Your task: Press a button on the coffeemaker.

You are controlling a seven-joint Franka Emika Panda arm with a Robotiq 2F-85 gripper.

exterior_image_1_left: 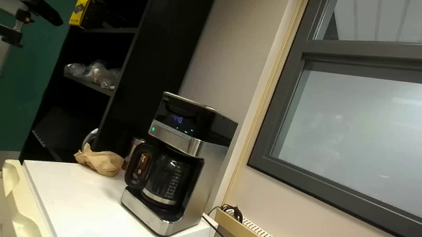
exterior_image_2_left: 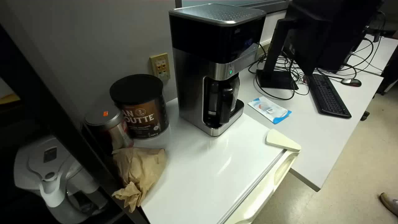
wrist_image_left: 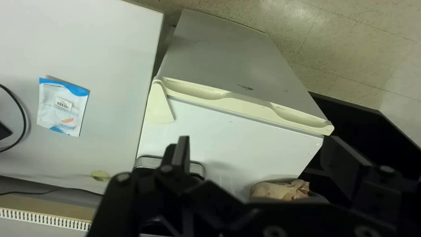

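Observation:
The coffeemaker (exterior_image_1_left: pixel 211 176) stands upright on a white fridge top (exterior_image_1_left: pixel 68 194). It is black and silver, with a dark glass carafe (exterior_image_1_left: pixel 168 178) inside. Its lit panel (exterior_image_1_left: pixel 176 119) shows blue digits, and a green lit button (exterior_image_1_left: pixel 153 129) sits below at the corner. In an exterior view the coffeemaker (exterior_image_2_left: pixel 194 77) and its green button (exterior_image_2_left: pixel 230 72) also show. In the wrist view my gripper (wrist_image_left: pixel 258 149) is open and empty, its fingers wide apart above the fridge top. The coffeemaker's silver edge (wrist_image_left: pixel 148 161) shows behind one finger; most of it is hidden. Neither exterior view shows the gripper.
A brown paper bag (exterior_image_2_left: pixel 140 171), a coffee can (exterior_image_2_left: pixel 141 115) and a smaller can (exterior_image_2_left: pixel 107 127) stand beside the coffeemaker. A black shelf (exterior_image_1_left: pixel 163 52) rises alongside. A desk holds a monitor (exterior_image_2_left: pixel 311 37), a keyboard (exterior_image_2_left: pixel 329 95), cables and a white-blue packet (exterior_image_2_left: pixel 270 109).

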